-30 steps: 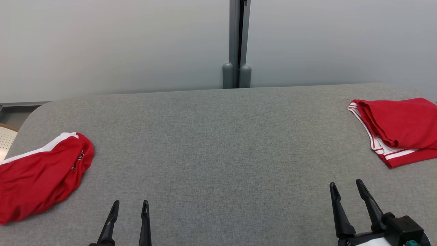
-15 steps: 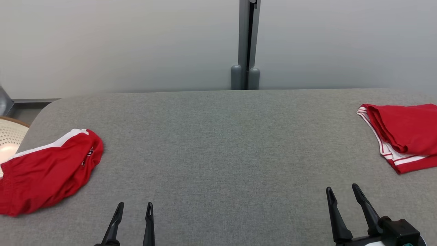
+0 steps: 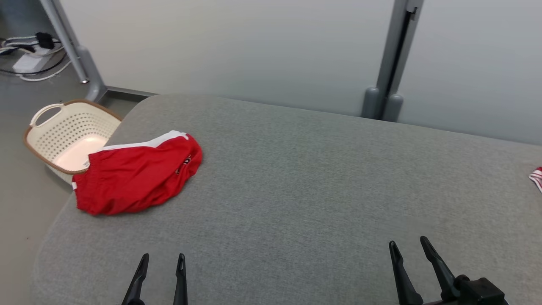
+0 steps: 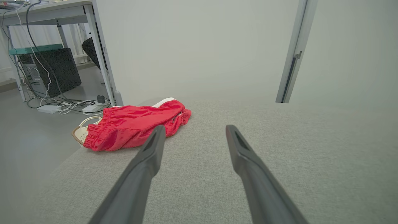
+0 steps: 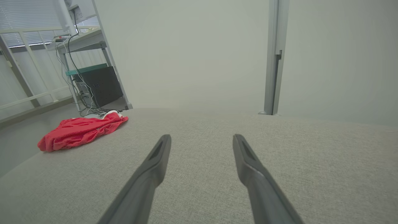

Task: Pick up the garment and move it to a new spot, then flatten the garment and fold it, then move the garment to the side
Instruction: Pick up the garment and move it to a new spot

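Observation:
The garment (image 3: 135,176), red shorts with a white stripe, lies crumpled near the left edge of the grey table (image 3: 305,178); it also shows ahead and to the left as the garment (image 4: 133,124) and farther left as the garment (image 5: 79,132). My left gripper (image 3: 163,258) stands open low at the table's front, well short of it. My right gripper (image 3: 408,245) is open too, at the lower right. Nothing is between the fingers (image 4: 149,155) of the left or the fingers (image 5: 248,158) of the right.
A cream perforated laundry basket (image 3: 63,133) sits on the floor just beyond the table's left edge, behind the shorts. A sliver of another red and white garment (image 3: 537,178) peeks in at the far right. A grey post (image 3: 387,63) and wall back the table.
The head camera has turned left, so the whole picture has shifted right: the basket and floor came into sight and the folded garment slid almost out. Both grippers stay open.

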